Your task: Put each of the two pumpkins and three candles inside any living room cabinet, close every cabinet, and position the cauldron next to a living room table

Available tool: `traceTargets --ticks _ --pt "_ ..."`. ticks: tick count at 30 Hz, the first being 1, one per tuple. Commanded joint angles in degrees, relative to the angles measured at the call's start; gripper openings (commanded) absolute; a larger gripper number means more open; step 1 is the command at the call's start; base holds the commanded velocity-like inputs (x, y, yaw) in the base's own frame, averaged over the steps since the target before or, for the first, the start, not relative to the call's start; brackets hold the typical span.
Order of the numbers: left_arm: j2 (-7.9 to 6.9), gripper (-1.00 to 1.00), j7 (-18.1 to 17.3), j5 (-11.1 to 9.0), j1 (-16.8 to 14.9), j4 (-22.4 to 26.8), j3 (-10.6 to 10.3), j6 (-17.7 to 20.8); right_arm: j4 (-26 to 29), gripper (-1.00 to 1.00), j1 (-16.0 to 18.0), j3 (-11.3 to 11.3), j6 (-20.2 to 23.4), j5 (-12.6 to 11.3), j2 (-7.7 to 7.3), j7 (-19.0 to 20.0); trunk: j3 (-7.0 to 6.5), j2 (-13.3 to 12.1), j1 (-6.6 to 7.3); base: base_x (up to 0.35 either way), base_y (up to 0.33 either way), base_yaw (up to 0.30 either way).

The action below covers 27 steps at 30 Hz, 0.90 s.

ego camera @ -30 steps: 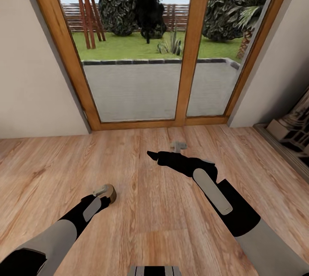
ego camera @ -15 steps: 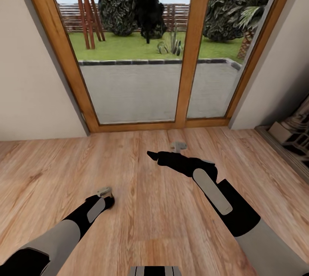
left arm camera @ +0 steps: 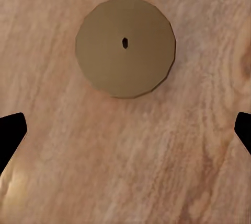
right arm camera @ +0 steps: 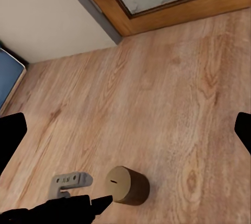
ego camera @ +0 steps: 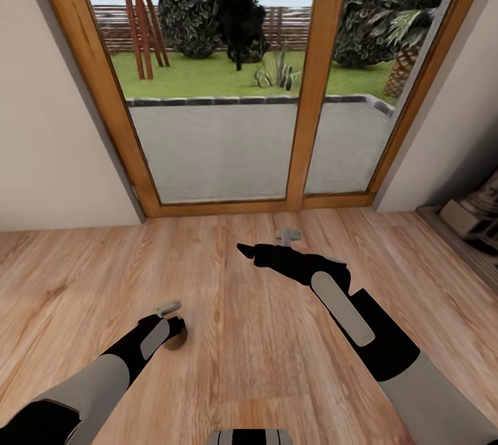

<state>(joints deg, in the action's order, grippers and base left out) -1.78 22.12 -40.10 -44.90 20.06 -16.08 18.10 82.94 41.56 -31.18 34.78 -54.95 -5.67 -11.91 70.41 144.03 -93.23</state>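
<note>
Left wrist cam over candle (left arm camera: 125, 46)

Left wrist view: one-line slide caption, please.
Open left end effector poised above a short beige-grey cylindrical candle standing upright on the wood-plank floor.

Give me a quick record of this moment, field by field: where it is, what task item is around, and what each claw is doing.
Setting: wooden floor in front of a glazed patio door
Task item: one candle, upright on the floor
Left claw: open, right above the candle, not gripping it
Right claw: held over bare floor, jaws wide in its wrist view, empty
Right edge: part of a pale object by the wall, unclear what
</note>
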Motion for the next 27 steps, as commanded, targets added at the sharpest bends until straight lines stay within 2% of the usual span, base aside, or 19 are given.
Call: traceTargets --ticks 1,12,27 --pt "-0.06 1.00 0.45 -0.50 -0.01 0.15 -0.50 0.24 0.10 1.00 0.07 -0.11 0.03 -0.60 -0.05 -0.57 0.05 0.02 0.00 0.173 0.049 0.000" --pt "-0.06 1.00 0.46 -0.51 -0.01 0.15 -0.53 0.27 0.11 1.00 0.03 -0.11 0.03 -0.60 -0.05 -0.57 0.05 0.02 0.00 0.205 0.031 0.000" --pt "-0.06 1.00 0.46 -0.64 -0.01 0.15 -0.50 0.27 0.06 1.00 0.03 -0.11 0.03 -0.60 -0.05 -0.57 0.05 0.02 0.00 0.106 0.046 0.000"
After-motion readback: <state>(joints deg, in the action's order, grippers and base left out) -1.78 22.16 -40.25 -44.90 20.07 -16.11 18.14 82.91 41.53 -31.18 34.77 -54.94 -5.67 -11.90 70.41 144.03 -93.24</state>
